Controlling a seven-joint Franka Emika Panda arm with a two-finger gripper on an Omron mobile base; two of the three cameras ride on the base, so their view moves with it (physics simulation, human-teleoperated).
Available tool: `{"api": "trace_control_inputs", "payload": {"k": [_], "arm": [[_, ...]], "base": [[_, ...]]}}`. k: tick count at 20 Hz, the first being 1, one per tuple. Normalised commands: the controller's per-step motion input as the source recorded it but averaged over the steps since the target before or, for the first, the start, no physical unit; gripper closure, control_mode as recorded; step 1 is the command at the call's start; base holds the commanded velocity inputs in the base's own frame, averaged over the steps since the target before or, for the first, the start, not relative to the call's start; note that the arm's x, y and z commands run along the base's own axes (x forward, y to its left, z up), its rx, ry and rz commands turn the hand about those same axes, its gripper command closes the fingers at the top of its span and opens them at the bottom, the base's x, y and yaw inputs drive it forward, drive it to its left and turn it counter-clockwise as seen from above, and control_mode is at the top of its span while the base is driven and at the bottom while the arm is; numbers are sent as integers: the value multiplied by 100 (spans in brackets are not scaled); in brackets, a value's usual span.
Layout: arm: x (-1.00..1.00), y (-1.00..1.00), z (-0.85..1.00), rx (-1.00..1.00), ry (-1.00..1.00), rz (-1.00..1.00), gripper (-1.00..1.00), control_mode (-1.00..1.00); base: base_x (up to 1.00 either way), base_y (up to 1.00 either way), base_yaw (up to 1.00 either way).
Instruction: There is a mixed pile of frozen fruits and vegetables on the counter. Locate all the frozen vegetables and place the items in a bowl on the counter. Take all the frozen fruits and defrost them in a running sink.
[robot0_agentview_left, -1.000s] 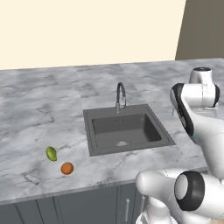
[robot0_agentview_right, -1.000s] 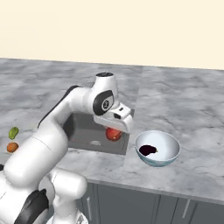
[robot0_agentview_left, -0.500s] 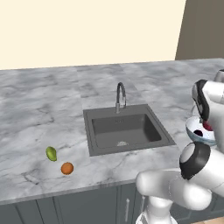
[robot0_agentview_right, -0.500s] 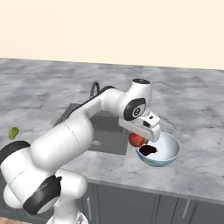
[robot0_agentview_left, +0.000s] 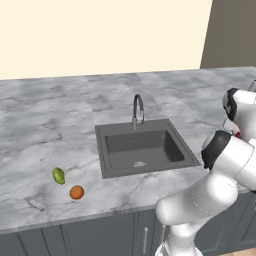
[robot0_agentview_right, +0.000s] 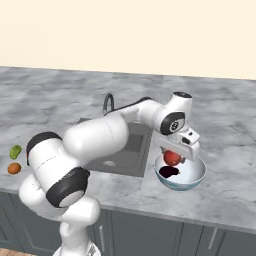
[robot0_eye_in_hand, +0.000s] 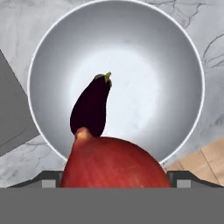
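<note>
Gripper (robot0_agentview_right: 175, 159) now over the bowl (robot0_agentview_right: 192, 179), moved right from the sink (robot0_agentview_left: 142, 147), grasping red onion (robot0_agentview_right: 172, 158) above eggplant (robot0_eye_in_hand: 91, 107); release due next.

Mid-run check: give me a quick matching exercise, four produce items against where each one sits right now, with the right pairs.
Items:
1. eggplant
2. red ball
3. orange ball
4. yellow-green oval

Places:
A. on the counter, nearest its front edge
B. lying inside the bowl
C. between the gripper fingers, above the bowl
D. on the counter, just behind the orange ball

Pairs: 1-B, 2-C, 3-A, 4-D
</note>
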Motion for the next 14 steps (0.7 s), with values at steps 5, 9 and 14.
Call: {"api": "trace_control_inputs", "payload": {"k": [5, 9, 14], "arm": [[5, -2, -70, -14, 1, 2, 100, -100], [4, 3, -76, -14, 0, 2, 100, -100], [0, 0, -32, 2, -1, 0, -100, -100]], "base": [[0, 0, 0], [0, 0, 0], [0, 0, 0]]}}
